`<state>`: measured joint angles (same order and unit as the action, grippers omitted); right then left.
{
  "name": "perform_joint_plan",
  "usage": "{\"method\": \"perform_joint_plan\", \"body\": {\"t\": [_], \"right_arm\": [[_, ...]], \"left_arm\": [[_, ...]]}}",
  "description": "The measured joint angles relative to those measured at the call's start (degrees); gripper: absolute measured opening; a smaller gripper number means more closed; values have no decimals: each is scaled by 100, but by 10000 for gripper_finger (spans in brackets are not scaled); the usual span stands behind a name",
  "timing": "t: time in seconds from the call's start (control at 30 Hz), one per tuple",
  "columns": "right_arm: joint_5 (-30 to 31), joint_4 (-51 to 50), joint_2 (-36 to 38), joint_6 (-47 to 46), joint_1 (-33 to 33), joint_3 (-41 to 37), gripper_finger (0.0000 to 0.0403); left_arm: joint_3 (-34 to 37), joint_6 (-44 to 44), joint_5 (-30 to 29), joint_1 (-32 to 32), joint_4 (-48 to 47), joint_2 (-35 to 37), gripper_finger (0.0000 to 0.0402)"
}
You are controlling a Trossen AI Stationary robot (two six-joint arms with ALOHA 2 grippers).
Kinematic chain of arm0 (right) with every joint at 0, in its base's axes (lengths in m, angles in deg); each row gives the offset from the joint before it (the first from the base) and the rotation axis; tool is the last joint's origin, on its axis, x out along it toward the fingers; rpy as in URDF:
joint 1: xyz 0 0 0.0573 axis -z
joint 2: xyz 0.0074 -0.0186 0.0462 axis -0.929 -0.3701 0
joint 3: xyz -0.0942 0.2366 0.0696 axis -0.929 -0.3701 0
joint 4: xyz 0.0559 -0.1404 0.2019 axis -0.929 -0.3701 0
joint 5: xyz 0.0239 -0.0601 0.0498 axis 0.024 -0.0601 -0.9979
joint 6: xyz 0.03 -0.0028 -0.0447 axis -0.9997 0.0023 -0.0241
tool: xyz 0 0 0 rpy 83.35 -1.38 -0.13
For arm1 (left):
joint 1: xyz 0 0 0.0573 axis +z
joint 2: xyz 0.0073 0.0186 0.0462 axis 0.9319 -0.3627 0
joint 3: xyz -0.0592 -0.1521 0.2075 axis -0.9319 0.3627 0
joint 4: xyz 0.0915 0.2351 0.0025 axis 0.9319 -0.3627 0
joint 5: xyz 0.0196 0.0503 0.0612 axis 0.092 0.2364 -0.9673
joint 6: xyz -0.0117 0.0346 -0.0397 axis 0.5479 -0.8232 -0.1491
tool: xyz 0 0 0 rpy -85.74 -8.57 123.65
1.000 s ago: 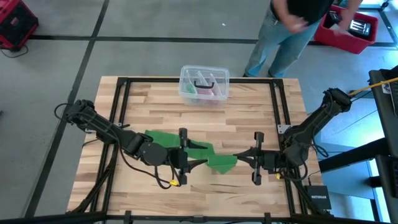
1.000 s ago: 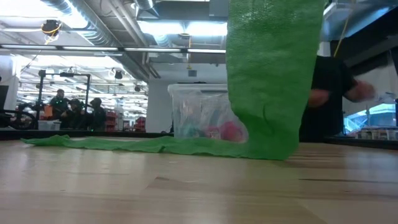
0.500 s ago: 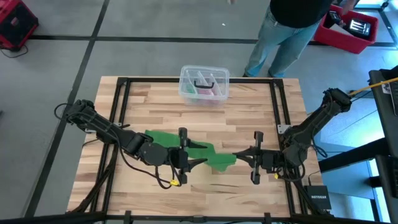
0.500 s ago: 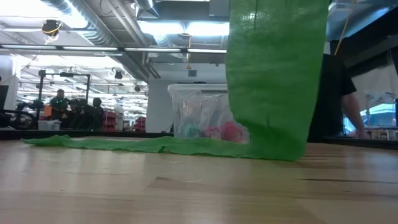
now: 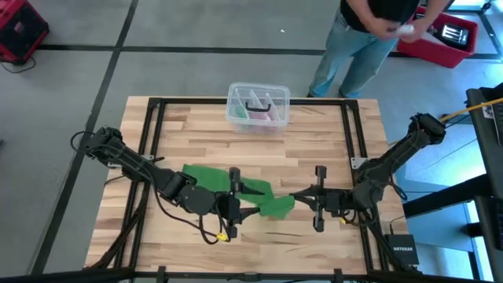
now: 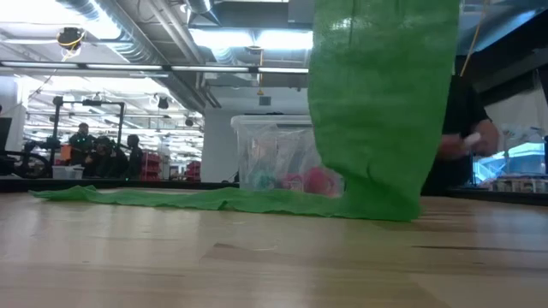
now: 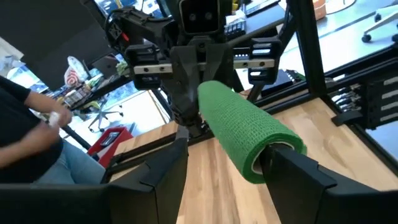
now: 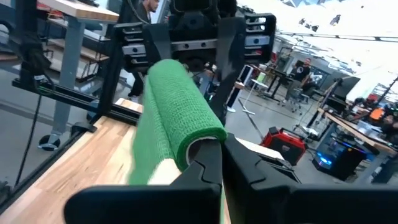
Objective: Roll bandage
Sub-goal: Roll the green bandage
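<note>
The green bandage is partly wound into a roll (image 5: pixel 275 206) held in the air between my two grippers, right of the table's middle. Its loose stretch hangs down from the roll (image 6: pixel 377 111), and the tail lies flat on the wood toward the left (image 5: pixel 206 174) (image 6: pixel 128 197). My left gripper (image 5: pixel 250 207) (image 7: pixel 227 149) is open at the roll's left end. My right gripper (image 5: pixel 295 199) (image 8: pixel 219 149) is shut at the roll's right end. Both point level at each other. My left gripper has one finger (image 7: pixel 287 163) in the hollow end of the roll (image 7: pixel 264 163), coming level from the table's left. The other finger (image 7: pixel 163 163) stands apart beside the roll. My right gripper has its shut fingertips (image 8: pixel 214 163) stuck into the roll's other hollow end (image 8: pixel 198 144), level from the table's right. Whether a layer is pinched between them I cannot tell. The roll lies level across both grippers, clear of the table.
A clear plastic box (image 5: pixel 258 106) (image 6: pixel 282 158) with pink and dark items stands at the table's far edge. Black frame rails (image 5: pixel 157 102) run round the tabletop. A person (image 5: pixel 369 35) stands beyond the far edge.
The hanging stretch of the bandage has swung a little, and its lower fold on the table has shifted slightly. Neither gripper has opened or shut. The person behind the table has moved.
</note>
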<state>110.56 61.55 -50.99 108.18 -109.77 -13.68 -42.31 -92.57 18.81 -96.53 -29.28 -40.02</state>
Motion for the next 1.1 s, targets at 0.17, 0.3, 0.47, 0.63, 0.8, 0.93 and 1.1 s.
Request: {"method": "perform_joint_plan", "body": {"t": [0.17, 0.3, 0.47, 0.63, 0.8, 0.93, 1.1], "right_arm": [[30, 85, 1, -7, -12, 0, 0], [86, 107, 4, -52, -9, 0, 6], [71, 116, 1, -456, -15, 3, 38], [1265, -162, 165, -46, -346, 451, 101], [3279, -1946, 525, 251, -1126, 1166, 171], [3076, -3082, 696, -1224, -1383, 1138, 196], [1928, -4040, 562, -3425, -947, 493, 196]], "left_arm": [[0, -135, -24, -22, 59, 0, 133], [0, -227, -96, -1, 9, 0, 37], [-2, -327, -254, 37, 62, 7, 12], [-53, -592, -431, 52, 107, 205, 5], [-149, -923, -494, 15, 62, 501, 4], [-151, -1162, -497, 88, 68, 707, 3], [-166, -1433, -529, 277, 157, 798, 2]]}}
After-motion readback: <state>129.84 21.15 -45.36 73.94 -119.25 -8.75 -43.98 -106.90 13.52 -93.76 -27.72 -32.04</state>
